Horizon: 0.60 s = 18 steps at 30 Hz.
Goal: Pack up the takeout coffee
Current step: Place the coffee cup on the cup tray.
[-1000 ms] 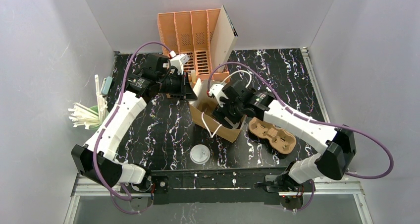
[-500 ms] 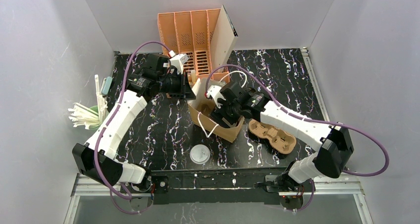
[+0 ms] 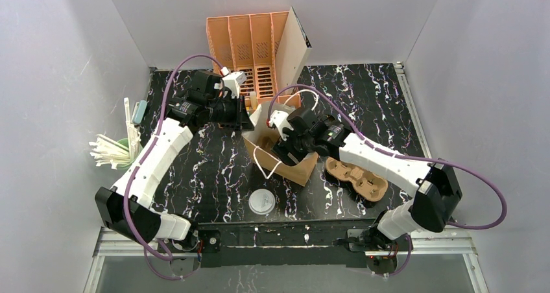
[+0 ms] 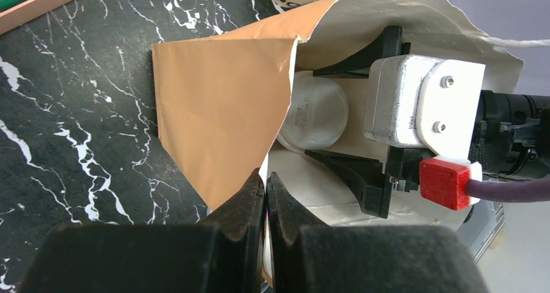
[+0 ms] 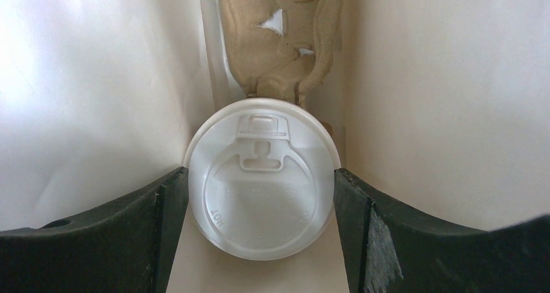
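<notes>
A brown paper bag (image 3: pixel 289 170) stands open mid-table, white inside. My left gripper (image 3: pixel 248 115) is shut on the bag's mouth edge (image 4: pixel 275 166) and holds it open; in the left wrist view the gripper (image 4: pixel 266 184) shows pinching the paper. My right gripper (image 3: pixel 285 152) reaches inside the bag. Its fingers (image 5: pixel 165 209) press both sides of a white paper cup (image 4: pixel 314 111) with a white sip lid (image 5: pixel 263 183), not a black one. The cup's body is hidden under the lid.
A brown pulp cup carrier (image 3: pixel 355 177) lies right of the bag; a brown pulp piece (image 5: pixel 279 40) shows past the cup inside the bag. A flat white lid (image 3: pixel 261 202) lies near the front edge. A green cup of straws (image 3: pixel 113 152) stands left, an orange organizer (image 3: pixel 250 43) behind.
My right gripper has moved left and deeper into the bag with the cup. The bag has shifted a little left and its mouth stands wider. The left gripper has kept hold of the edge.
</notes>
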### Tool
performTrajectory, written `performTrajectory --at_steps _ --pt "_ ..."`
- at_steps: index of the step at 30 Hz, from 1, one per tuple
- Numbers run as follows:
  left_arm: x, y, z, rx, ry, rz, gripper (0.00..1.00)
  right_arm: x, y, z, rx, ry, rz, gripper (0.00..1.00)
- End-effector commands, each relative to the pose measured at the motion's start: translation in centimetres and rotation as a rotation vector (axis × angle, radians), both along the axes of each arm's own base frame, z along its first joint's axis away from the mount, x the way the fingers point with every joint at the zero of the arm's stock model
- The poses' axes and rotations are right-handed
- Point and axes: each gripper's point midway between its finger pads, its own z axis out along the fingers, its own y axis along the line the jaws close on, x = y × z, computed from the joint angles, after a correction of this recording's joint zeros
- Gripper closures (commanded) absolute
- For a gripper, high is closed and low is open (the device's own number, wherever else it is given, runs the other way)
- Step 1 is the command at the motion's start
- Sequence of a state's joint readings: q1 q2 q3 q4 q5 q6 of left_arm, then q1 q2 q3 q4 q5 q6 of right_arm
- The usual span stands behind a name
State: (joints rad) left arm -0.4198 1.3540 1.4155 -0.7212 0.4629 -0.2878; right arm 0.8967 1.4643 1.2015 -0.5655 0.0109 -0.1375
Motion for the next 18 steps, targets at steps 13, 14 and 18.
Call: performTrajectory --at_steps 13,14,18 --pt "1.6 1.3 2.7 0.042 -0.121 0.07 0.98 -3.5 -5.0 -7.6 -0.326 0.256 -0.037 0.62" --pt "1.7 1.3 2.9 0.037 -0.126 0.075 0.98 -3.7 -5.2 -7.6 -0.344 0.271 -0.046 0.62" --pt "2.2 1.2 3.6 0.033 -0.146 0.083 0.99 -3.8 -5.7 -7.9 -0.402 0.307 -0.071 0.63"
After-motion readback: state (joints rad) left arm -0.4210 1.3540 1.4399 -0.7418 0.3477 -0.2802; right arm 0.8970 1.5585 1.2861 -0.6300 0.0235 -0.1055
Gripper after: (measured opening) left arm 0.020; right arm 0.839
